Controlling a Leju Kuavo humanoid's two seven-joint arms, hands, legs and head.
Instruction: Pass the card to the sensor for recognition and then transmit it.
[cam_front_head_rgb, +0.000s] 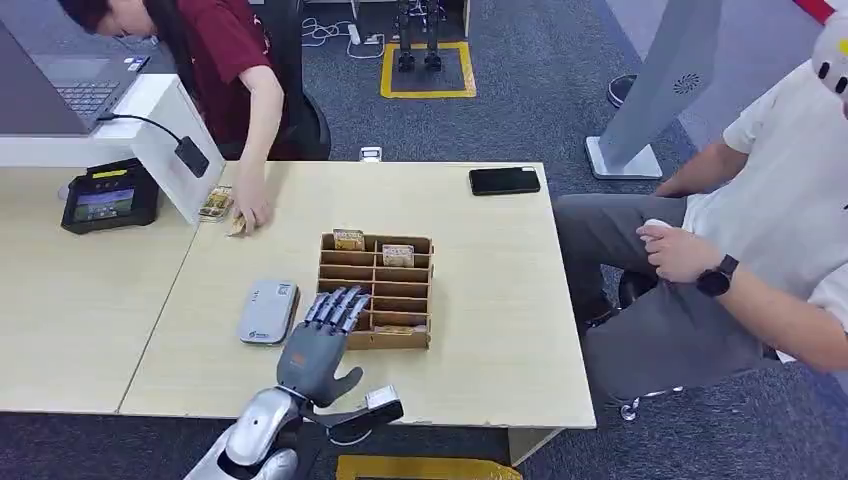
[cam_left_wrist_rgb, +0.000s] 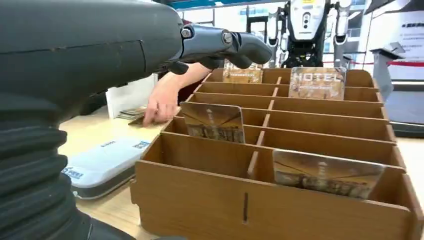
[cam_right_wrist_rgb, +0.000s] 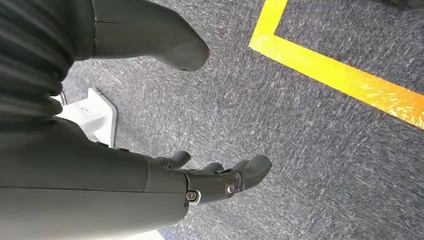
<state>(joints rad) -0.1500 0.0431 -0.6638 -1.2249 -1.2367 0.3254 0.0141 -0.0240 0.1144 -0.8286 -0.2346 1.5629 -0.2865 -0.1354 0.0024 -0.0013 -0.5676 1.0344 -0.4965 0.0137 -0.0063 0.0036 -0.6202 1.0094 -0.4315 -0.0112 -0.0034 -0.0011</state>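
- Head view: the left hand (cam_front_head_rgb: 318, 345) reaches over the pale wooden worktop (cam_front_head_rgb: 480, 300), its fingers (cam_front_head_rgb: 338, 305) stretched out and slightly apart above the near left part of the brown wooden card rack with rows of slots (cam_front_head_rgb: 377, 290); it holds nothing. Patterned brown hotel cards (cam_front_head_rgb: 397, 255) stand in the far slots. Just beside the rack, on its left, lies a flat grey-white card sensor (cam_front_head_rgb: 268, 311). A black phone (cam_front_head_rgb: 504, 180) lies near the far right edge of the worktop. A black payment terminal with a lit screen (cam_front_head_rgb: 103, 197) sits on the adjoining worktop at far left. A person in a dark red shirt (cam_front_head_rgb: 225, 50) leans in and presses a hand (cam_front_head_rgb: 250, 212) on a small stack of cards (cam_front_head_rgb: 216, 203). A person in a white shirt and grey trousers (cam_front_head_rgb: 740, 260) sits to the right.
- Left wrist view: the dark fingers (cam_left_wrist_rgb: 225, 45) extend straight above the rack (cam_left_wrist_rgb: 240, 200), touching no card. One card (cam_left_wrist_rgb: 214, 121) stands upright in a middle slot, another (cam_left_wrist_rgb: 327, 172) leans in the nearest row, and two more stand in the two farthest rows, one printed "HOTEL" (cam_left_wrist_rgb: 317, 82). The sensor (cam_left_wrist_rgb: 102, 165) lies beside the rack.
- Right wrist view: the right hand (cam_right_wrist_rgb: 215, 177) hangs over the grey carpet floor (cam_right_wrist_rgb: 300, 150) with a yellow tape line (cam_right_wrist_rgb: 340, 75); its fingers are loosely curved, apart, with nothing in them.
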